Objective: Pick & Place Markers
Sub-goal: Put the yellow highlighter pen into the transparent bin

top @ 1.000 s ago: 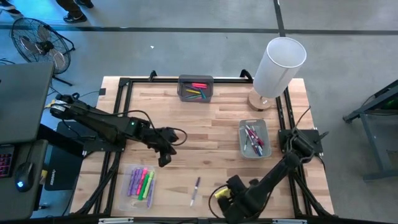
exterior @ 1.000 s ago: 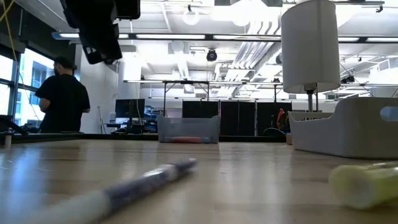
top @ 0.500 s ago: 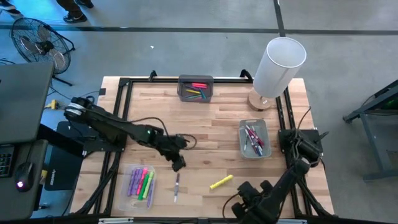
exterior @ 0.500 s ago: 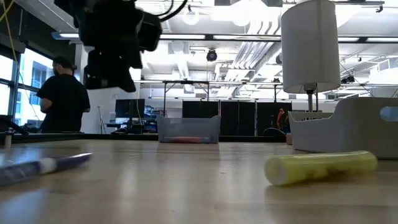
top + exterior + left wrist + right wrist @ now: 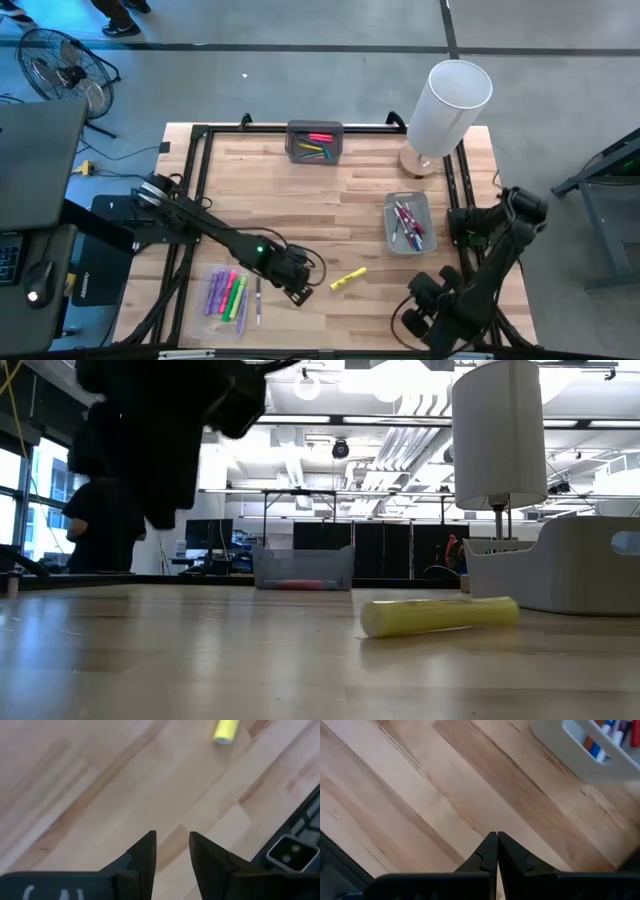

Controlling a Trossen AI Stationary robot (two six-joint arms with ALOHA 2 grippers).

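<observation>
Markers scattered over wooden table (image 5: 330, 190), placed here relative to white lamp (image 5: 448, 105). Grey tray (image 5: 409, 222) of pens just below lamp base; darker tray (image 5: 315, 141) well left of it; clear tray (image 5: 227, 295) far down-left, purple-white marker (image 5: 257, 301) beside it. Left gripper (image 5: 303, 290), fingers (image 5: 145, 857) apart and empty, near yellow marker (image 5: 347, 280), not touching. Right gripper (image 5: 497, 851) closed, empty, below lamp at table edge.

No legible text, label or number anywhere.
</observation>
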